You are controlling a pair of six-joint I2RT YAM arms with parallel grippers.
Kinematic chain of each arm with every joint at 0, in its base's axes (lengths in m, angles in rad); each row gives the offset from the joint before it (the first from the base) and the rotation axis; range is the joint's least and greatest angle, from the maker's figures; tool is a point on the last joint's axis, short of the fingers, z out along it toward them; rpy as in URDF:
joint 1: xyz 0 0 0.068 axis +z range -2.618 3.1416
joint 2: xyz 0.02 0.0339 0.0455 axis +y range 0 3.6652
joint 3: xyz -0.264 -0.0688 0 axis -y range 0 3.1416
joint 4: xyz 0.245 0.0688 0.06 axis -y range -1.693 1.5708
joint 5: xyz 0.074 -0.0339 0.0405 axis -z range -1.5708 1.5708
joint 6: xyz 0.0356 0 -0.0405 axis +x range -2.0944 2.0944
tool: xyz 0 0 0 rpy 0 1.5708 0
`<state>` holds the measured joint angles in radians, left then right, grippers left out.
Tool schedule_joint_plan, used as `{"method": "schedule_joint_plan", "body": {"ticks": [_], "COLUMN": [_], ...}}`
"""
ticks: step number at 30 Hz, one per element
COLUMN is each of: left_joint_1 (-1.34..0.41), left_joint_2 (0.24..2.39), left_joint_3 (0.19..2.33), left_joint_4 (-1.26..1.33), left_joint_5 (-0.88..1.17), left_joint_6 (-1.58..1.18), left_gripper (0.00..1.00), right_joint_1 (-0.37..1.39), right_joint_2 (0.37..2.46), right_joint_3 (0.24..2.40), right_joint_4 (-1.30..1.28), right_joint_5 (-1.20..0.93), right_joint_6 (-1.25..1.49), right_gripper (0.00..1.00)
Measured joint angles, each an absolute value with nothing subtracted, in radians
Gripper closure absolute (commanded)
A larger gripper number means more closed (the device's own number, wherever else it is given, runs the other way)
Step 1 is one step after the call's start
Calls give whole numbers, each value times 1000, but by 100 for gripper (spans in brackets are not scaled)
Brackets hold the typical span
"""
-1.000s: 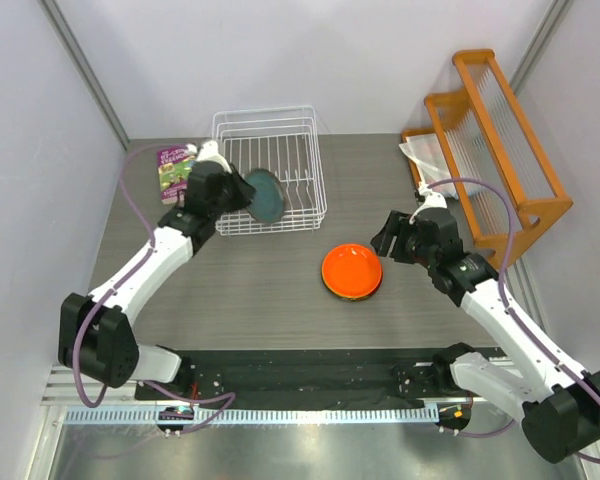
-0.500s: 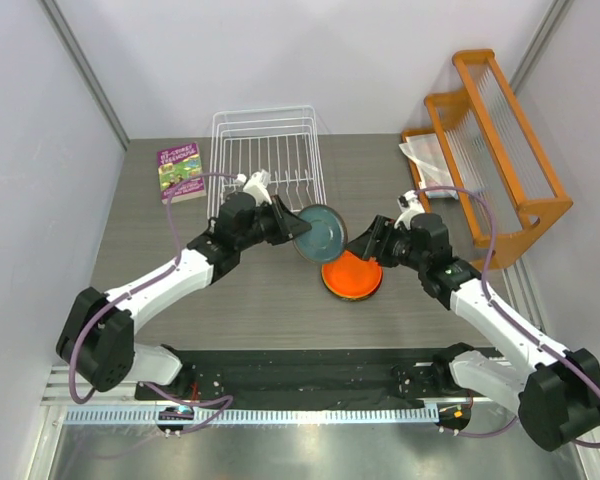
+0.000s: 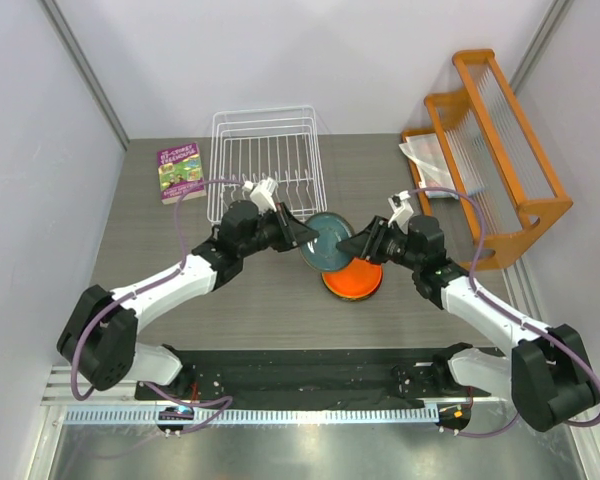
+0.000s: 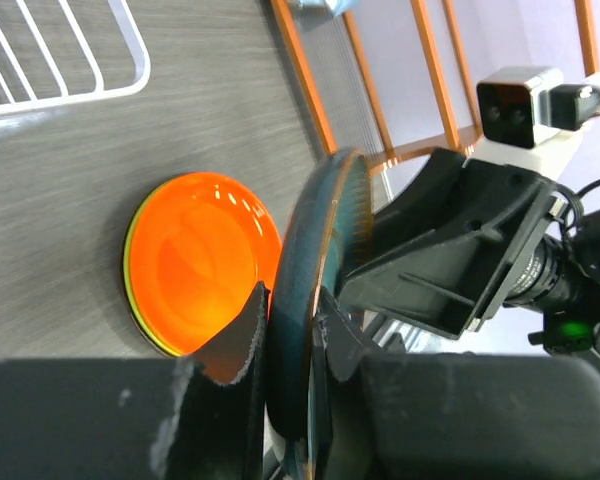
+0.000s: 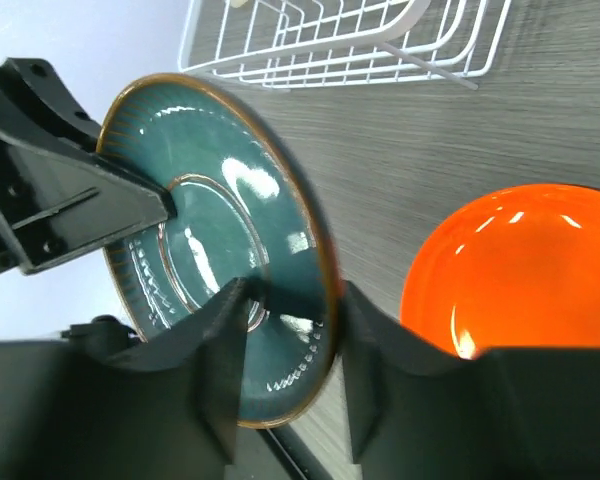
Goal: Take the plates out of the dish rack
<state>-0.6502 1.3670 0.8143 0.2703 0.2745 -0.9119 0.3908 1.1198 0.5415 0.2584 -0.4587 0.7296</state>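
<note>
A dark teal-grey plate (image 3: 325, 240) (image 4: 310, 250) (image 5: 200, 200) hangs tilted in the air, just left of and above the orange plate (image 3: 356, 280) (image 4: 195, 260) (image 5: 530, 270). My left gripper (image 3: 302, 236) (image 4: 290, 300) is shut on its rim. My right gripper (image 3: 356, 245) (image 5: 290, 300) faces it from the other side, jaws astride the opposite rim with a little room left. The orange plate lies on the table on a lime green plate (image 4: 130, 290), of which only the rim shows. The white wire dish rack (image 3: 265, 165) (image 4: 70, 85) (image 5: 330, 40) stands behind and holds no plates.
A purple and green book (image 3: 180, 172) lies left of the rack. An orange wooden rack with clear slats (image 3: 500, 150) stands at the right edge, a clear bag (image 3: 425, 155) beside it. Both arms meet near the table's middle.
My left gripper carried the teal plate out of the dish rack and rightward to above the orange plate. My right gripper moved left to meet it and its jaws narrowed around the rim.
</note>
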Motion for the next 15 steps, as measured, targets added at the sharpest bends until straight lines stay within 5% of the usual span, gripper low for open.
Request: {"method": "schedule_joint_plan", "body": {"ticks": [1, 4, 7, 8, 11, 15], "left_joint_1": [-648, -626, -619, -620, -634, -663], "left_joint_2": [1369, 1372, 1377, 1381, 1394, 1425], "left_joint_3": [813, 807, 803, 803, 803, 803], "left_joint_4": [277, 305, 337, 355, 368, 369], "left_joint_5": [277, 298, 315, 324, 316, 317], "left_joint_6": [-910, -918, -938, -943, -941, -951], "left_gripper": [100, 100, 74, 50, 24, 18], "right_joint_1": [388, 363, 357, 357, 369, 394], "right_joint_2": [1120, 1116, 1087, 1070, 1012, 939], "right_joint_3": [536, 519, 510, 506, 496, 492], "right_joint_4": [270, 323, 336, 331, 310, 204], "right_joint_5": [-463, -498, -490, -479, -450, -369], "right_joint_6": [741, 809, 838, 837, 812, 740], "right_gripper": [96, 99, 99, 99, 99, 99]}}
